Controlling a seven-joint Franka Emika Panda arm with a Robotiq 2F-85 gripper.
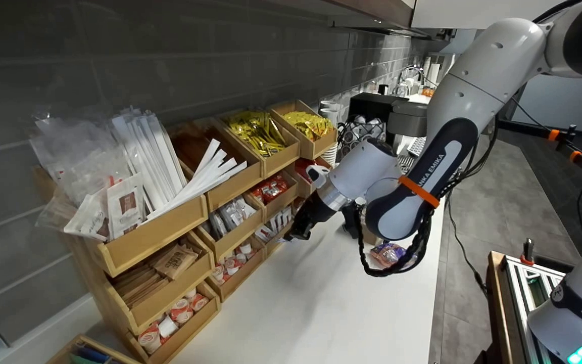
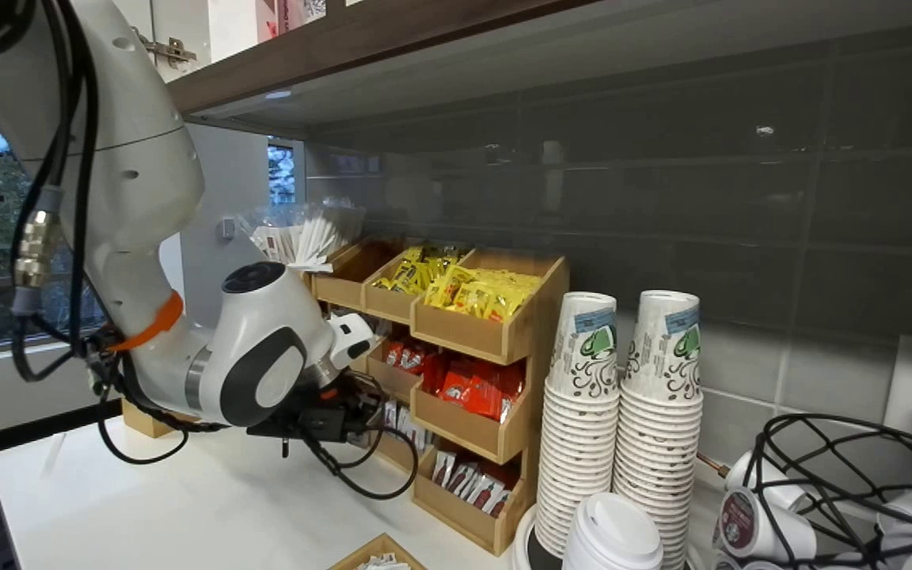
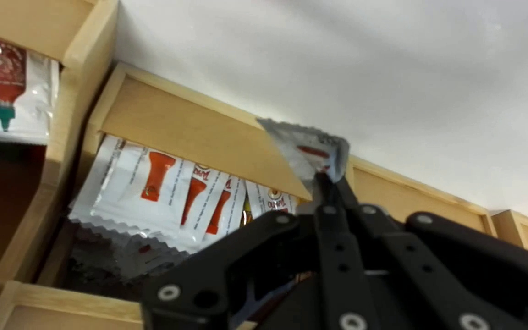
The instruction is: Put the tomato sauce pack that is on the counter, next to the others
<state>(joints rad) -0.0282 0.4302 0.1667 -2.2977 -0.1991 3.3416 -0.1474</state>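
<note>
Sauce packet: it is small and pale, with a red mark, and it is held slanted just beside the front of a bottom-row bin, near the back edge of the white counter. Whether it touches the wood, I cannot tell from here.
Gripper: the black tips are closed on one end of this packet, and they point down toward the back edge.
Other packets: these are white with red print, and they lie overlapping in that same bin.
Bottle-print packets: they sit in the next bin.
Rack: it is of light wood, stands along the back edge by the dark tiled wall, and has three rows of bins.
Red packets: they lie in the middle row.
Yellow packets: they are above the red ones, in the top row.
Arm: it reaches over the counter from its base, which stands beyond the front edge.
Purple bag: it lies close to the front edge, partly behind the black cable of the arm.
Cups: two tall stacks stand upright at the end of the rack, near the back edge, with white lids in front.
</note>
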